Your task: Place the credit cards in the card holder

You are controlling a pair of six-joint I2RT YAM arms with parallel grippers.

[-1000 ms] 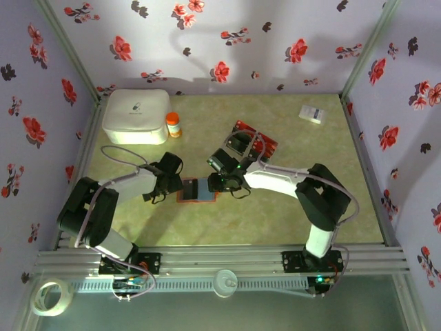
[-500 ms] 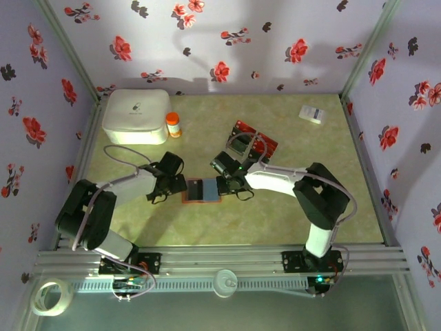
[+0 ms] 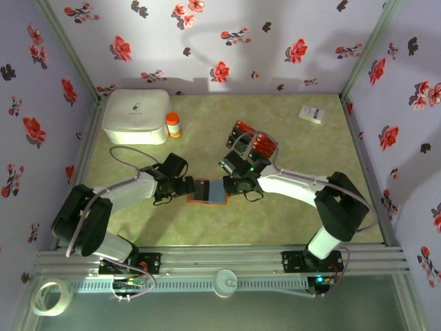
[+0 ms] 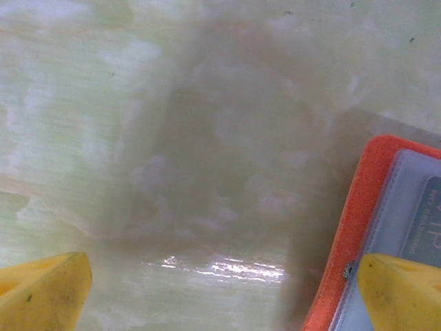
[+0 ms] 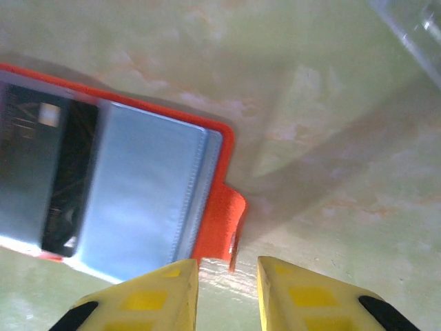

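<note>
Card holder: orange-red, lying open and flat on the tabletop near its middle, between your two hands. Bluish-grey clear sleeves face up. In the right wrist view one dark card shows inside a sleeve of the holder.

Credit cards: a loose cluster of red and black, lying beyond the holder and to its right, apart from it.

Left hand: at the holder's left edge. In your left wrist view the hand is spread wide and grips nothing. One yellow fingertip sits over the holder's orange border, the other over bare tabletop.

Right hand: at the holder's right edge. In your right wrist view the hand is drawn almost closed, with the holder's small orange tab reaching into the narrow gap. It is not pinched.

Also on the tabletop: white box at far left, small orange bottle just beside it, white slip at far right.
</note>
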